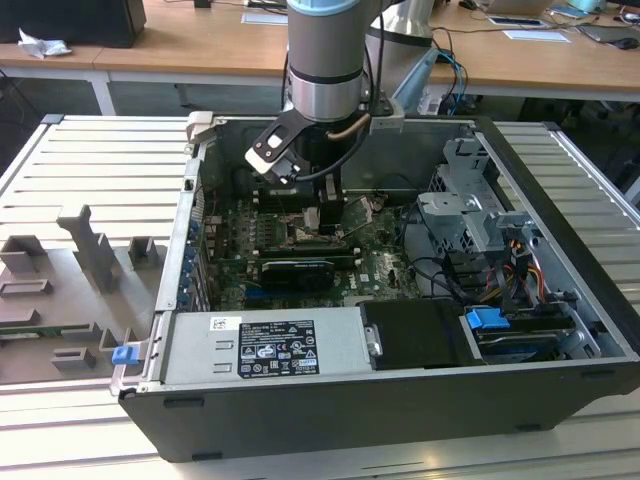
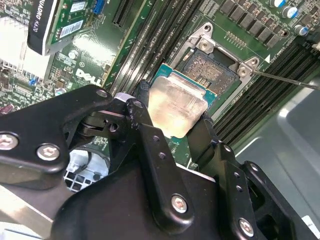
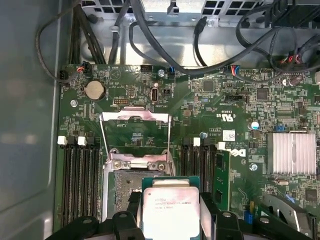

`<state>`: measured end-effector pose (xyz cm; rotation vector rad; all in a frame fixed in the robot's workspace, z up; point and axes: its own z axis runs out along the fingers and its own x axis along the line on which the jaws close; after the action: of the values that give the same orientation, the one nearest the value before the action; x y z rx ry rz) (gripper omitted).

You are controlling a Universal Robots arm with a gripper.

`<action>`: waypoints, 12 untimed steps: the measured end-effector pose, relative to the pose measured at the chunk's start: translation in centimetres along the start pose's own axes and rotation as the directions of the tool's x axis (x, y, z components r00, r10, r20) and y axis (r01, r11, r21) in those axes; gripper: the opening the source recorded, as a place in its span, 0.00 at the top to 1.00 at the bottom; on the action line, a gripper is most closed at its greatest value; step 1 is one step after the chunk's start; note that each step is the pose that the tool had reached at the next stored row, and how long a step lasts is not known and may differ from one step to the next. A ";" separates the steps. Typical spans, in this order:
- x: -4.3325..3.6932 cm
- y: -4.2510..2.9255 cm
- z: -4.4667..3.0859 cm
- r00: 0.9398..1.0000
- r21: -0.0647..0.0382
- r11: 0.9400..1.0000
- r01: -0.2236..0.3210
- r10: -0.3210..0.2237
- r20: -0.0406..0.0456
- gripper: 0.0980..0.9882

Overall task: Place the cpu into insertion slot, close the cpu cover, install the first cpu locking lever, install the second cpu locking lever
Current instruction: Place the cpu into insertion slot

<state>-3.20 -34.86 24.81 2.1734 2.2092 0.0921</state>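
Note:
My gripper (image 2: pixel 175 114) is shut on the cpu (image 2: pixel 177 105), a pale silvery square chip on a green backing, held by two opposite edges between the black fingers (image 2: pixel 142 107). The cpu (image 3: pixel 170 210) hangs just over the near part of the insertion slot (image 2: pixel 214 65). The slot's dark contact field and silvery rim still show beyond the chip. The cpu cover (image 3: pixel 134 115) stands swung open on its hinge, away from the slot (image 3: pixel 122 187). A thin metal lever (image 2: pixel 285 80) sticks out beside the slot. In the exterior view the gripper (image 1: pixel 322 215) reaches down inside the open computer case.
Long black RAM slots (image 3: pixel 80 180) flank the socket on both sides. A graphics card (image 1: pixel 295 272), a power supply (image 1: pixel 265 345), a drive cage (image 1: pixel 470 200) and loose cables (image 3: pixel 200 45) crowd the case. A finned heatsink (image 3: pixel 292 152) sits on the board.

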 end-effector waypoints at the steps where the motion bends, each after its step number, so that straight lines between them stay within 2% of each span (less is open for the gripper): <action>1: 0.02 0.01 0.03 1.000 0.000 1.000 0.001 -0.001 0.000 0.50; 6: 0.75 0.22 0.25 1.000 0.000 1.000 0.016 -0.016 -0.001 0.50; 12: 1.49 0.19 0.85 1.000 0.001 1.000 0.012 -0.012 -0.001 0.50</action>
<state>-2.97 -33.35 23.99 2.1608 2.2234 0.0914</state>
